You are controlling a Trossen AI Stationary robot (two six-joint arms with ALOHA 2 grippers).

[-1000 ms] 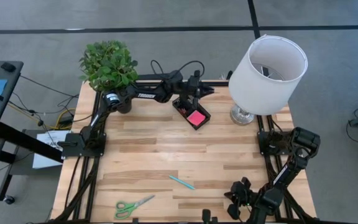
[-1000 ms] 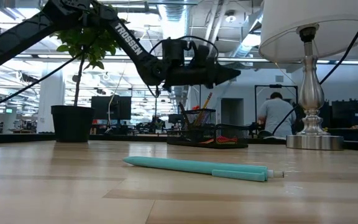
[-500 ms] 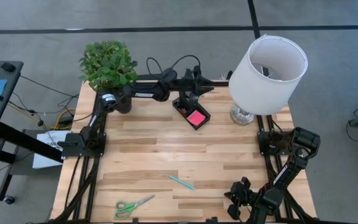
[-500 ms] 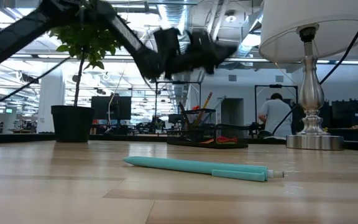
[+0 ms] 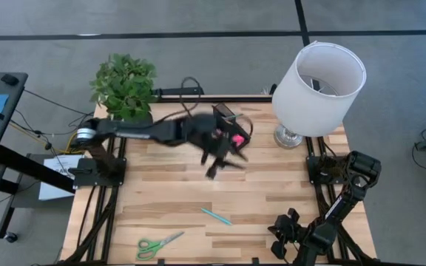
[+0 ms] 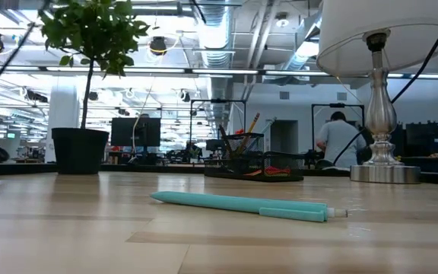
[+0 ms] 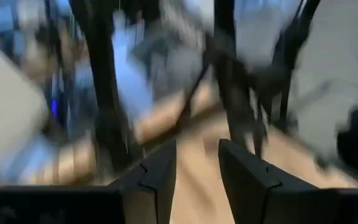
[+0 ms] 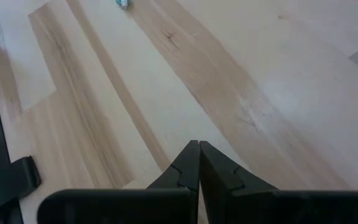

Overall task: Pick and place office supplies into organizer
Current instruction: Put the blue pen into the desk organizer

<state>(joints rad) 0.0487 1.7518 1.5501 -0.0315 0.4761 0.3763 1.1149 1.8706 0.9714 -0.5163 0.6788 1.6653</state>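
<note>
The left gripper is hanging above the middle of the worktop, just in front of the organizer, and it is blurred in the overhead view. From its own wrist camera the two fingers are standing apart with a clear gap and nothing between them, so that gripper is open and empty.

The organizer is sitting at the far edge of the worktop between the potted plant and the white lamp, with the pink sticky-note pad showing in its low tray and a pencil poking up from its taller section.

Two supplies are lying loose. The teal pen is lying toward the near side, well apart from the left gripper and almost straight toward the front edge from it, its long axis running diagonally, one end toward the left and far side, the other toward the right and near side. The green-handled scissors are lying farther on, near the front-left corner.

The right gripper is resting at the front-right corner, fingers pressed together on nothing. It looks about as near the pen as the left one, but it is parked, so I'd judge the pen falls to the left arm, turning its jaws across that diagonal.
</note>
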